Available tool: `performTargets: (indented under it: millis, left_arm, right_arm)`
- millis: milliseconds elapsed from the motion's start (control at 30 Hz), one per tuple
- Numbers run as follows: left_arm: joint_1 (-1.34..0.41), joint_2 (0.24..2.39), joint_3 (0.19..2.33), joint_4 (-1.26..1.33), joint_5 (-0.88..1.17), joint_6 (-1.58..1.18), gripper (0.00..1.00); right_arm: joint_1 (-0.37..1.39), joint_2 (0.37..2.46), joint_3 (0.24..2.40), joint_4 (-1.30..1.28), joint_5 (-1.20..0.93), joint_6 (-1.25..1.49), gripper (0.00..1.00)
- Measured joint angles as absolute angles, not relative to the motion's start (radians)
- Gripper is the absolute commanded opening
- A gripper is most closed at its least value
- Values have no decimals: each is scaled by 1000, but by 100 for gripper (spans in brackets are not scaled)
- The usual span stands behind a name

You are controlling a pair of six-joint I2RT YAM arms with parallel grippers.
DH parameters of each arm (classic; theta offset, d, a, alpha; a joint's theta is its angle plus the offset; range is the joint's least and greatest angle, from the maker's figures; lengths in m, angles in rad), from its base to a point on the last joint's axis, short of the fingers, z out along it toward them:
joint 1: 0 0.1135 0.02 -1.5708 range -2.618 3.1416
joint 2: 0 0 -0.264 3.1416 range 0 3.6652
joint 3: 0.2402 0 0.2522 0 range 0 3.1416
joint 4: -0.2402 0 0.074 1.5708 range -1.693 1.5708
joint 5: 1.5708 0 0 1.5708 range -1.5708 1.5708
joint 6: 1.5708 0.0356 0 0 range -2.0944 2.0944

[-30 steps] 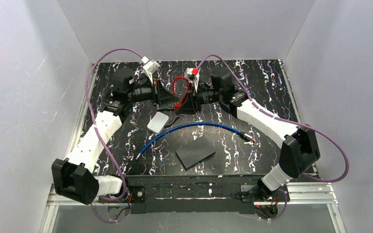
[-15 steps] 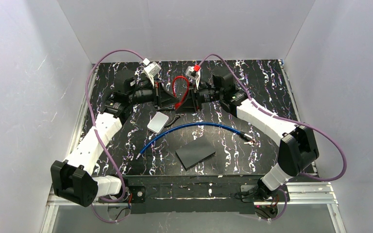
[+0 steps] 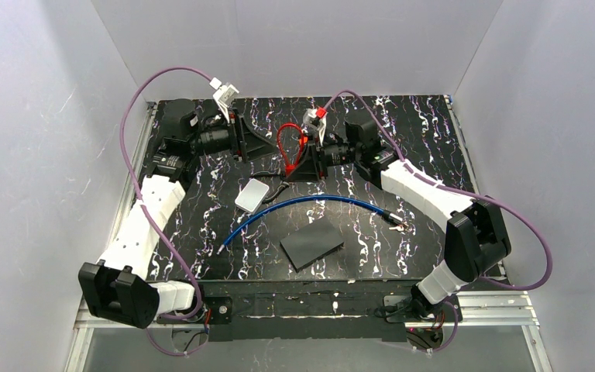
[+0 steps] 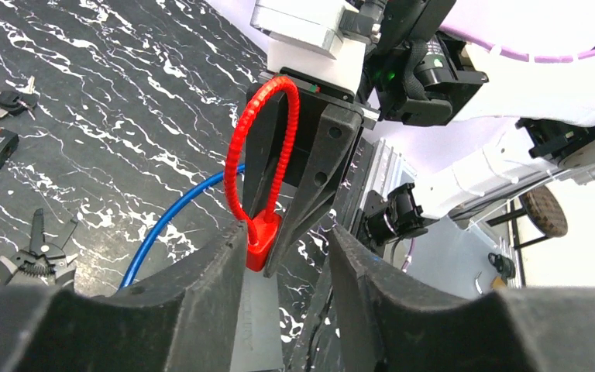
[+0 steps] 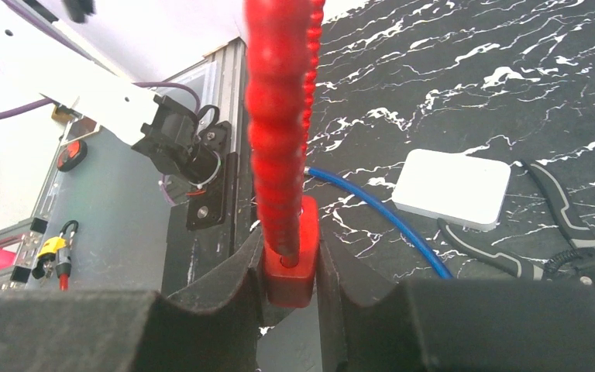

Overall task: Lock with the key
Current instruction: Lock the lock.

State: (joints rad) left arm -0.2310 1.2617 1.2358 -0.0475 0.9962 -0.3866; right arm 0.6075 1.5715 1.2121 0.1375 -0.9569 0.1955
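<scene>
Lock [image 3: 318,199] — behind the box [image 3: 252,194], behind the plate [image 3: 312,242]

The right end effector [image 4: 264,245] pinches the red loop [image 4: 234,155], blue cable [image 4: 172,219] lying behind it.

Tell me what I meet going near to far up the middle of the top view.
First the dark flat plate → white box → red loop, gripped by the right pincer. The blue cable lock overlaps plate and box in depth, so it is left unplaced.

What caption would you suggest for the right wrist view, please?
Right gripper shut on a red loop, with a blue cable and white box on the table beyond.
</scene>
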Motion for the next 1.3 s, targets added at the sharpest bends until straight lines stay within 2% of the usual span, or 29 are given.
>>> performTargets:
  millis: [67, 133, 367, 667, 800, 833, 1000, 1033, 1100, 1167, 1300]
  left_arm:
    - [-232, 1264, 1232, -18, 999, -416, 60]
    - [-232, 1267, 1228, 2, 999, -430, 63]
    - [-239, 1289, 1195, 22, 995, -464, 55]
    - [-298, 1293, 1176, 25, 994, -453, 26]
    - [-297, 1293, 1160, 19, 994, -444, 2]
    - [-297, 1293, 1157, 10, 995, -439, 0]
    - [-297, 1285, 1144, -8, 1002, -415, 0]
    - [-297, 1281, 1140, -8, 1003, -412, 0]
    - [-297, 1274, 1136, -15, 1009, -407, 0]
    - [-296, 1272, 1136, -23, 1010, -403, 0]
    - [-294, 1272, 1137, -54, 1032, -423, 0]
  right_arm:
    - [610, 1571, 1212, 138, -968, 192, 1]
    - [611, 1571, 1212, 138, -976, 191, 1]
    - [618, 1571, 1212, 150, -996, 210, 1]
    - [619, 1571, 1212, 161, -1019, 234, 1]
    - [621, 1571, 1212, 161, -1028, 243, 1]
    - [622, 1571, 1212, 161, -1031, 248, 1]
    - [625, 1570, 1214, 144, -1047, 265, 1]
    - [626, 1570, 1214, 140, -1050, 267, 7]
    - [629, 1570, 1214, 133, -1054, 275, 30]
    - [631, 1570, 1214, 131, -1055, 287, 49]
    - [629, 1570, 1222, 157, -1031, 313, 56]
